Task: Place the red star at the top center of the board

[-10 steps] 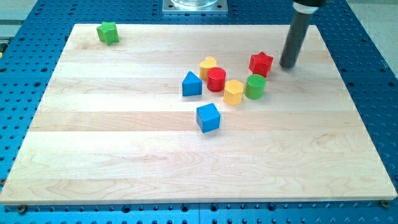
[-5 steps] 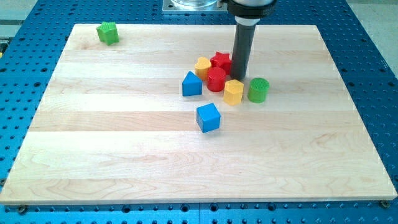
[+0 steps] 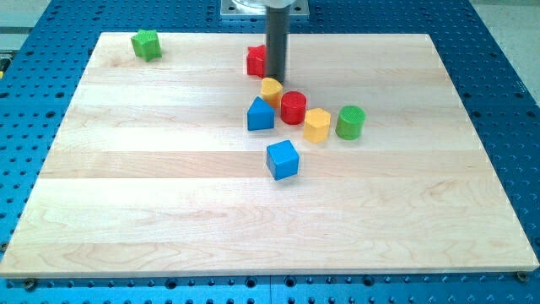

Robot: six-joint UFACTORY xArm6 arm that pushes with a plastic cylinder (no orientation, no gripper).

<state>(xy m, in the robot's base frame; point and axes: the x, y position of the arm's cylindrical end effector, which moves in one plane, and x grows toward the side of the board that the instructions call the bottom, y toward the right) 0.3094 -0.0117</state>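
Note:
The red star (image 3: 256,61) lies near the top centre of the wooden board (image 3: 169,186), partly hidden behind my rod. My tip (image 3: 276,78) rests against the star's right side, just above the yellow block (image 3: 271,89). Below the tip sit the blue triangle (image 3: 260,114), the red cylinder (image 3: 294,108), the yellow hexagonal block (image 3: 316,125) and the green cylinder (image 3: 349,122). The blue cube (image 3: 283,159) lies lower, near the board's middle.
A green star-like block (image 3: 146,44) sits at the board's top left corner. A metal mount (image 3: 264,8) stands beyond the board's top edge. Blue perforated table surface (image 3: 506,101) surrounds the board.
My tip swept from the right of the cluster to the upper left, pushing the red star up and left toward the top centre. The green cylinder and one yellow block shifted slightly.

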